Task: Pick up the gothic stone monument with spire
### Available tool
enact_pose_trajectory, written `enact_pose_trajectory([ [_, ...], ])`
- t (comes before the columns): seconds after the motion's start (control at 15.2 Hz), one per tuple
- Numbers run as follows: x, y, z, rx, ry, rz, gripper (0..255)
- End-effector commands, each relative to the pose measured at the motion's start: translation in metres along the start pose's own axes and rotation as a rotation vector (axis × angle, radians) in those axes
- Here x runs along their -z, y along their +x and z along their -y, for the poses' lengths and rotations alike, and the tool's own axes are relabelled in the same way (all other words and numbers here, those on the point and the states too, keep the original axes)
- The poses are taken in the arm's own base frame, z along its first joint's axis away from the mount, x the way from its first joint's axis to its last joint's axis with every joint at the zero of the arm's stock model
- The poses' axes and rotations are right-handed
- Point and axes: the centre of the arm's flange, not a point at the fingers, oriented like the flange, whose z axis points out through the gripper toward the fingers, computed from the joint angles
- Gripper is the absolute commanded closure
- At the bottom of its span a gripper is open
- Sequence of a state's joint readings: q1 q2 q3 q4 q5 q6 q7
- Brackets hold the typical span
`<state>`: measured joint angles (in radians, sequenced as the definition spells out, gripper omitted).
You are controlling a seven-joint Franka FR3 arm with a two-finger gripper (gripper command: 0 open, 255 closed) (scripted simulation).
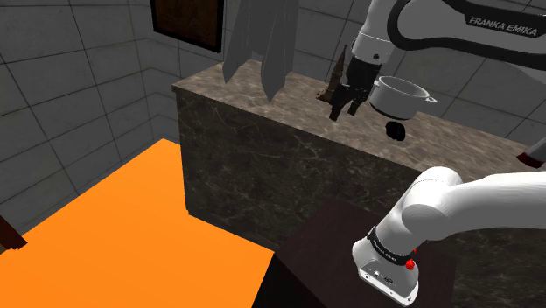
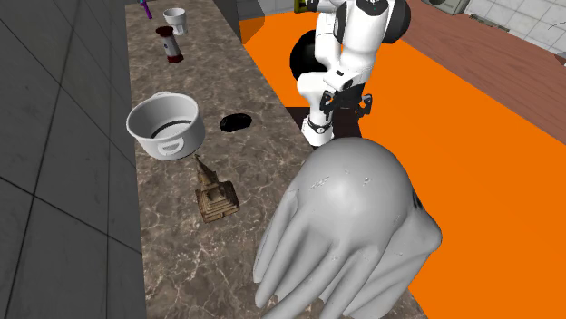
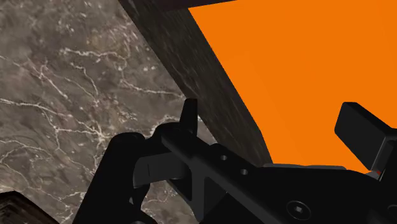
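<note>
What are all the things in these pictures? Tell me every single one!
monument: one, brown, on the counter between pot and grey shape
pot: one, white, on the counter near the wall
flat thing: one, black, beside the pot
draped shape: one, grey, big, on the counter
cup: one, white, counter's far end
vessel: one, dark red, by the cup
small thing: one, purple, near the cup
counter: one, dark marbled
floor: orange, beside the counter
wall panel: one, dark brown
arm: one, white
gripper: one, black, open, above the counter
</note>
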<state>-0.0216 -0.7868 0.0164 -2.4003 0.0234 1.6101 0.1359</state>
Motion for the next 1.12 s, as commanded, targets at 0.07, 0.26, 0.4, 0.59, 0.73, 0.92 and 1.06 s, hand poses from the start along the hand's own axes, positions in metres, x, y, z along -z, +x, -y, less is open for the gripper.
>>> enact_pose_trajectory([
  [0.07,0.001,0.004,-0.013,0.016,0.001,-0.005,0],
  [0.26,0.003,0.017,-0.050,0.064,0.006,-0.020,0],
  [0.4,0.005,0.027,-0.074,0.096,0.008,-0.030,0],
  [0.59,0.007,0.042,-0.110,0.144,0.013,-0.044,0],
  [0.73,0.009,0.054,-0.134,0.176,0.015,-0.054,0],
  [0.92,0.012,0.073,-0.168,0.224,0.020,-0.069,0],
  [1.06,0.014,0.086,-0.191,0.256,0.022,-0.079,0],
])
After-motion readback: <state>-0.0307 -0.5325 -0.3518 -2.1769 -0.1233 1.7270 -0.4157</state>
